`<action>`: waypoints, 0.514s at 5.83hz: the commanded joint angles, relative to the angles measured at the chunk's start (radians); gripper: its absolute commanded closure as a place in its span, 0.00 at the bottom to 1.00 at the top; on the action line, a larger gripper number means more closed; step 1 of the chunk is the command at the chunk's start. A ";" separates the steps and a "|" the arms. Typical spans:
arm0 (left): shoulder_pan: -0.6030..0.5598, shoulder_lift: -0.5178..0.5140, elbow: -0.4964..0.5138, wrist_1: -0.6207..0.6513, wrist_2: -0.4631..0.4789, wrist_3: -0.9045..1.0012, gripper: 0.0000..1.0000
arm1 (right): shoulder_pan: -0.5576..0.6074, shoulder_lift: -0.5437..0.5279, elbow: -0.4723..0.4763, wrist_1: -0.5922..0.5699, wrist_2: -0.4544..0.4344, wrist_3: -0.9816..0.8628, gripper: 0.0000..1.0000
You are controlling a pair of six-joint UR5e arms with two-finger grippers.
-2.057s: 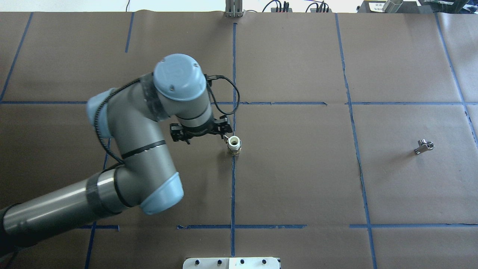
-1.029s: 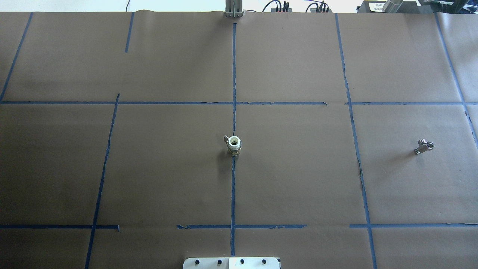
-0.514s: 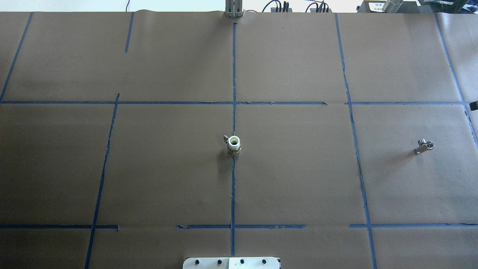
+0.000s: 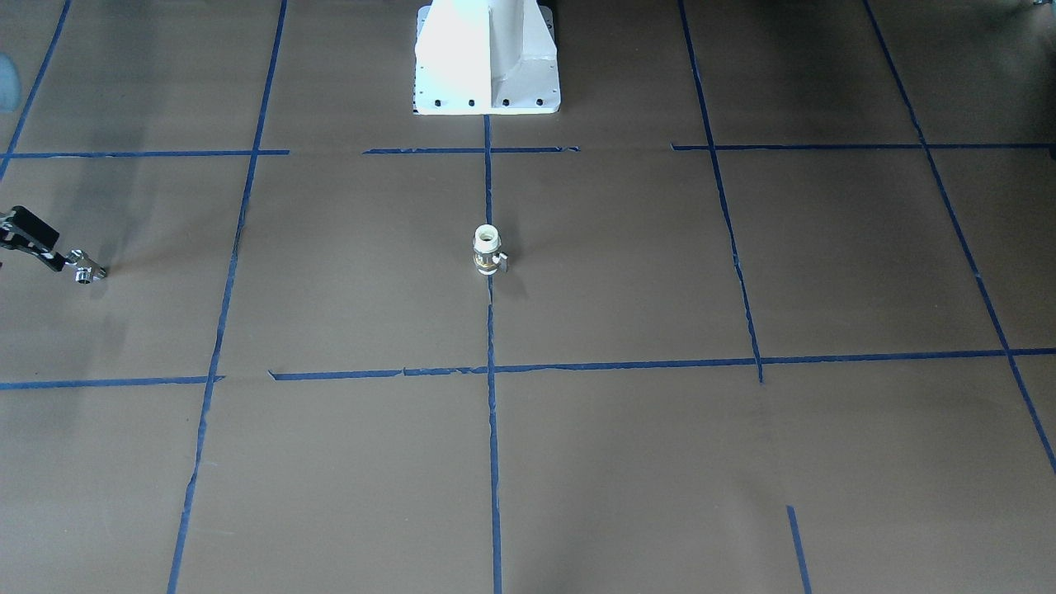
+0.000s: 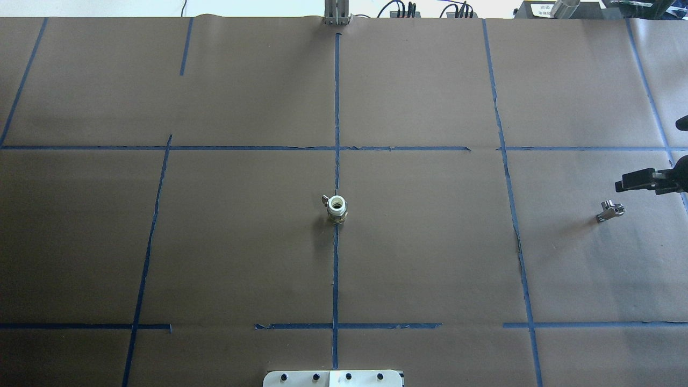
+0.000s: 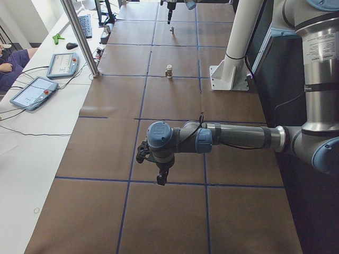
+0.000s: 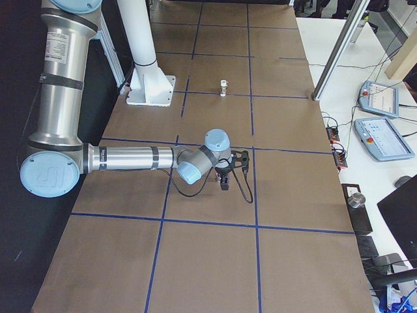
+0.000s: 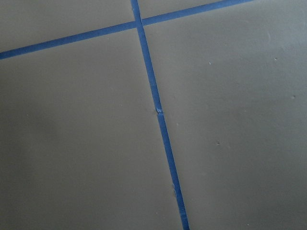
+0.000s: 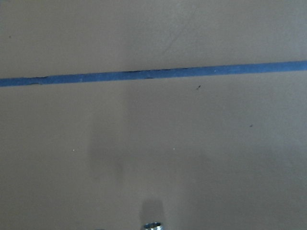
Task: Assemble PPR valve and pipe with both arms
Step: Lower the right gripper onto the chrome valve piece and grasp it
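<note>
The PPR valve (image 5: 337, 208) stands upright on the brown paper at the table's middle, white socket up, also in the front view (image 4: 488, 250). The pipe (image 5: 610, 210), a small silver fitting, lies far to the right on the table (image 4: 86, 268); its tip shows at the bottom of the right wrist view (image 9: 153, 225). My right gripper (image 5: 626, 184) hovers just beyond the pipe at the view's edge (image 4: 41, 246); it is open. My left gripper (image 6: 160, 179) hangs over bare paper far from both parts, seen only from the side, state unclear.
The white robot base plate (image 5: 333, 379) sits at the near edge. Blue tape lines (image 8: 158, 115) cross the paper. An aluminium post (image 6: 79, 37) and teach pendants (image 6: 61, 63) stand along the far side of the table.
My left arm stood next to the valve, then left the overhead view. My right gripper has come in from the right edge to just beyond the pipe. Valve and pipe have not moved.
</note>
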 commanded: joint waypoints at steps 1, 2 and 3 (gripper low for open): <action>0.000 0.000 0.000 0.000 0.000 0.000 0.00 | -0.124 -0.002 0.009 0.001 -0.088 0.019 0.03; 0.000 0.000 0.000 0.000 0.000 0.000 0.00 | -0.133 -0.008 0.011 0.001 -0.090 0.006 0.07; 0.000 0.000 0.002 0.000 0.000 0.000 0.00 | -0.133 -0.019 0.018 0.001 -0.090 -0.005 0.12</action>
